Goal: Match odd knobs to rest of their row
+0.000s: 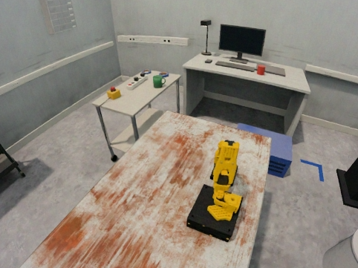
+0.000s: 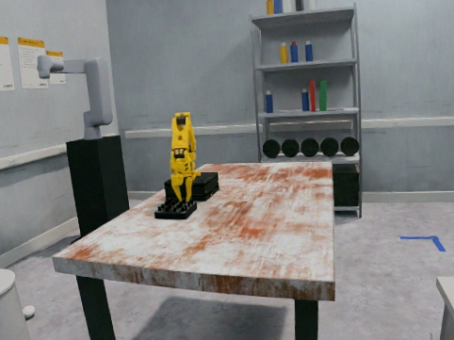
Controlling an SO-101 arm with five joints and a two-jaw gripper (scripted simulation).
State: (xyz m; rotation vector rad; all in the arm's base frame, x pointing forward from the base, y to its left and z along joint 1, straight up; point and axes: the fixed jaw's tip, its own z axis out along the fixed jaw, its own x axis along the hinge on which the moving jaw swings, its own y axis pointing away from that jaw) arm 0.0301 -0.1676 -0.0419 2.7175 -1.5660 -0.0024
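Observation:
The black knob box (image 1: 200,219) (image 2: 162,213) lies on the rust-stained table (image 1: 148,189) (image 2: 264,221), near its right edge in the top view. Its knobs show only as small bumps, and their marks are too small to read. My yellow arm (image 1: 226,159) (image 2: 183,141) bends down over the box. My gripper (image 1: 218,213) (image 2: 183,198) points straight down with its fingertips among the knobs, and its fingers stand nearly together. I cannot tell whether they touch a knob.
The arm stands on a black base block (image 2: 207,184) just behind the knob box. A grey robot arm on a black pedestal (image 2: 96,184) stands beside the table. A blue cabinet (image 1: 280,150) stands on the floor past the table's far end.

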